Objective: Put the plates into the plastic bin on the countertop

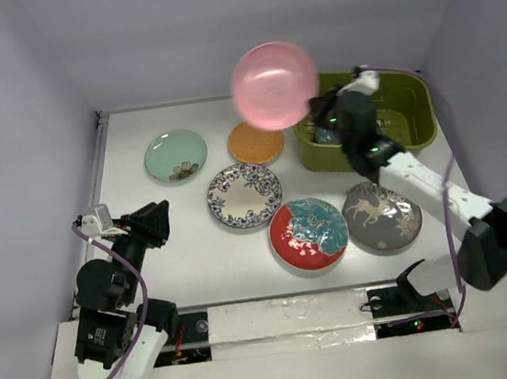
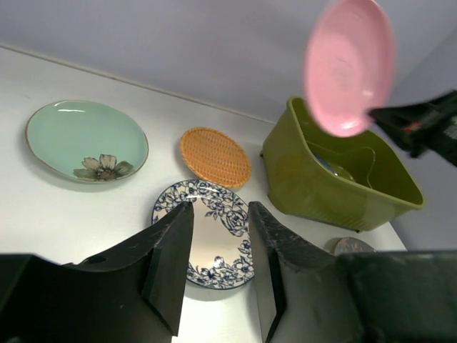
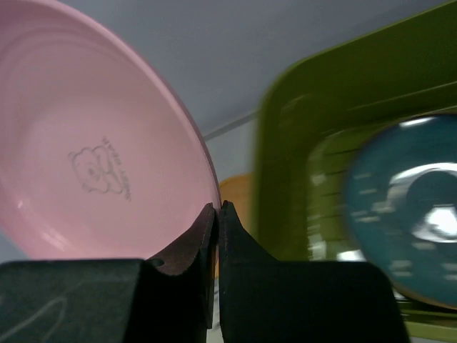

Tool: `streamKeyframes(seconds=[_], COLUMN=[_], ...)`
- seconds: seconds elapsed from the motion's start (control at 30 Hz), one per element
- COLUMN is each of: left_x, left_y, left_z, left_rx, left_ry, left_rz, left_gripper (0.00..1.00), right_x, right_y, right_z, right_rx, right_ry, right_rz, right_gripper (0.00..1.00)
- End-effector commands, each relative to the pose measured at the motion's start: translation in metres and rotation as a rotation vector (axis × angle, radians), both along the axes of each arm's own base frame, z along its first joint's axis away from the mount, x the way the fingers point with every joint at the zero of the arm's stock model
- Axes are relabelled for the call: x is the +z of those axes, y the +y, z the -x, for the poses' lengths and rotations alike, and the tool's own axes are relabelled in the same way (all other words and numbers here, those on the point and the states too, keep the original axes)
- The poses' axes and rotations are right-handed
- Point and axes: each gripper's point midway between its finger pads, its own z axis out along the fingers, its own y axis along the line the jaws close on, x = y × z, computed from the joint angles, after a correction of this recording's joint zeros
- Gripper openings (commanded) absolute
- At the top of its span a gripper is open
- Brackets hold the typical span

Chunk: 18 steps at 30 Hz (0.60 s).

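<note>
Rim of the pink plate (image 1: 274, 85) is pinched by the shut fingers of the right gripper (image 3: 217, 209), and the plate is held tilted over the left end of the plastic bin (image 2: 314, 193), where the dark teal plate (image 3: 407, 207) lies. The left gripper (image 2: 220, 207) is seen partly open and empty over the blue-rimmed plate (image 1: 244, 195). The orange plate (image 1: 255, 142) lies near the bin.

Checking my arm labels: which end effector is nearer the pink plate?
Right. The right end effector grips the pink plate; the left end effector is far off, over the countertop near-left.
</note>
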Motion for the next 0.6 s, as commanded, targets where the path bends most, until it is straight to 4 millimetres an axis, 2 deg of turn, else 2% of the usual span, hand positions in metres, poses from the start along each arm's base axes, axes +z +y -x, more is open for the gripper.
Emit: streamKeyframes(seconds=[0.0, 0.03, 0.1, 0.13, 0.17, 0.23, 0.27, 0.3, 0.33, 0.37, 0.4, 0.43, 0.47, 0.5, 0.57], left_x=[0.008, 0.002, -0.005, -0.014, -0.018, -0.029, -0.033, -0.037, -0.043, -0.047, -0.049, -0.054, -0.056, -0.06, -0.072], left_y=[0.007, 0.01, 0.014, 0.013, 0.011, 0.005, 0.003, 0.001, -0.002, -0.004, -0.007, -0.009, -0.011, -0.016, -0.025], left_z=[-0.005, -0.009, -0.015, -0.021, -0.025, -0.033, -0.036, -0.038, -0.043, -0.045, -0.046, -0.05, -0.052, -0.053, -0.06], left_rx=[0.049, 0.069, 0.11, 0.113, 0.112, 0.093, 0.089, 0.078, 0.073, 0.065, 0.053, 0.049, 0.043, 0.024, -0.001], left_ry=[-0.012, 0.018, 0.062, 0.107, 0.124, 0.177, 0.195, 0.213, 0.243, 0.258, 0.268, 0.29, 0.303, 0.32, 0.354], left_rz=[0.025, 0.023, 0.031, 0.015, 0.01, -0.013, -0.019, -0.029, -0.041, -0.048, -0.051, -0.053, -0.049, -0.043, -0.003], left_gripper=[0.34, 0.35, 0.36, 0.36, 0.36, 0.36, 0.36, 0.35, 0.35, 0.35, 0.35, 0.36, 0.36, 0.36, 0.35], right_x=[-0.004, -0.005, -0.014, -0.018, -0.021, -0.037, -0.043, -0.055, -0.055, -0.079, -0.089, -0.095, -0.112, -0.115, -0.125], right_y=[-0.091, -0.127, -0.165, -0.171, -0.2, -0.215, -0.229, -0.236, -0.242, -0.246, -0.254, -0.251, -0.252, -0.26, -0.259], right_z=[0.008, 0.006, 0.012, 0.011, 0.008, 0.002, -0.002, -0.005, -0.011, -0.02, -0.023, -0.028, -0.03, -0.033, -0.035], right_rx=[-0.224, -0.316, -0.397, -0.372, -0.413, -0.409, -0.44, -0.45, -0.46, -0.458, -0.468, -0.444, -0.435, -0.449, -0.44], right_ry=[0.054, 0.066, 0.099, 0.107, 0.12, 0.16, 0.181, 0.224, 0.241, 0.307, 0.337, 0.342, 0.368, 0.36, 0.381], right_rz=[0.191, 0.241, 0.267, 0.253, 0.238, 0.234, 0.244, 0.266, 0.282, 0.299, 0.296, 0.27, 0.255, 0.231, 0.194], right_gripper=[0.0, 0.0, 0.0, 0.0, 0.0, 0.0, 0.0, 0.0, 0.0, 0.0, 0.0, 0.0, 0.0, 0.0, 0.0])
